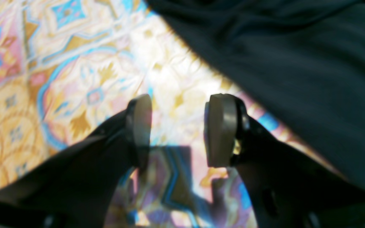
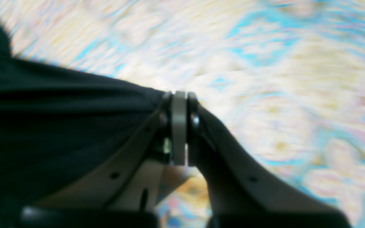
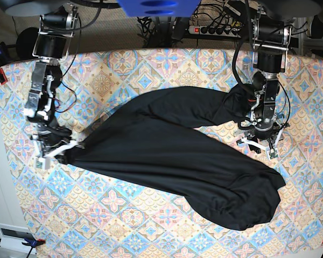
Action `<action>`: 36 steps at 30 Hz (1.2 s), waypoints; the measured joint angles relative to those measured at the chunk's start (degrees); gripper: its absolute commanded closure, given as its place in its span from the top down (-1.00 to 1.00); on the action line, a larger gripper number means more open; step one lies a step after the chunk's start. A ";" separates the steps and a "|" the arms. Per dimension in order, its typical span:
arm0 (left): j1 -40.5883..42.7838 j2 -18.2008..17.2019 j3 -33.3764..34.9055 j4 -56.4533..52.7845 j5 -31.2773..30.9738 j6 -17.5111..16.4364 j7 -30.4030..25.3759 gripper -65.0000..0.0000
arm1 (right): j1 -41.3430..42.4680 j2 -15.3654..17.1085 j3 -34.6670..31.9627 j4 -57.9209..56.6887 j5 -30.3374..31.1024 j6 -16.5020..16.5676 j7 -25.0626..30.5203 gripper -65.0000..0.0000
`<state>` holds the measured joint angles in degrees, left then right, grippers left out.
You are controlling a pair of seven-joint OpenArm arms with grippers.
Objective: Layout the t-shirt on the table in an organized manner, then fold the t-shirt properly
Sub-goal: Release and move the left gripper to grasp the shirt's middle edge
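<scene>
The black t-shirt [image 3: 172, 145] lies stretched in a long, rumpled diagonal band across the patterned table [image 3: 151, 70]. At the left of the base view my right gripper [image 3: 73, 144] is shut on the shirt's left end. The right wrist view shows the pads pressed together at the right gripper [image 2: 179, 126], with the t-shirt [image 2: 43, 126] drawn taut up to them. My left gripper [image 3: 257, 146] stands open at the shirt's right side. In the left wrist view the left gripper [image 1: 179, 129] has only tablecloth between its fingers, and the t-shirt [image 1: 296, 63] lies just beyond them.
A power strip [image 3: 215, 29] and cables lie behind the table's far edge. A red clamp [image 3: 0, 75] grips the cloth at the left edge. A white box [image 3: 13, 234] sits off the near left corner.
</scene>
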<state>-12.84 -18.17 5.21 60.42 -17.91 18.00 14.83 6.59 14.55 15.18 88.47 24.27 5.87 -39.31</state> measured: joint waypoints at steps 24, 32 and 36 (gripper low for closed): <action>-16.22 3.43 3.37 -17.77 -0.02 0.26 0.28 -0.10 | -0.02 -1.31 8.85 -3.13 -11.87 -0.35 -0.07 -0.63; -21.40 6.82 3.41 -25.92 -0.02 -10.16 -0.11 -0.61 | -0.09 -3.45 8.63 -3.13 -11.89 -0.22 -0.26 -0.63; -21.05 6.82 3.34 -23.26 -0.17 -14.43 1.07 -1.00 | -0.13 -3.26 8.61 -3.13 -11.91 -0.35 -0.11 -0.63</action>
<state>-33.89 -11.35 8.56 37.17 -18.09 3.57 15.90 6.46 11.29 23.79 85.34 12.36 5.52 -39.42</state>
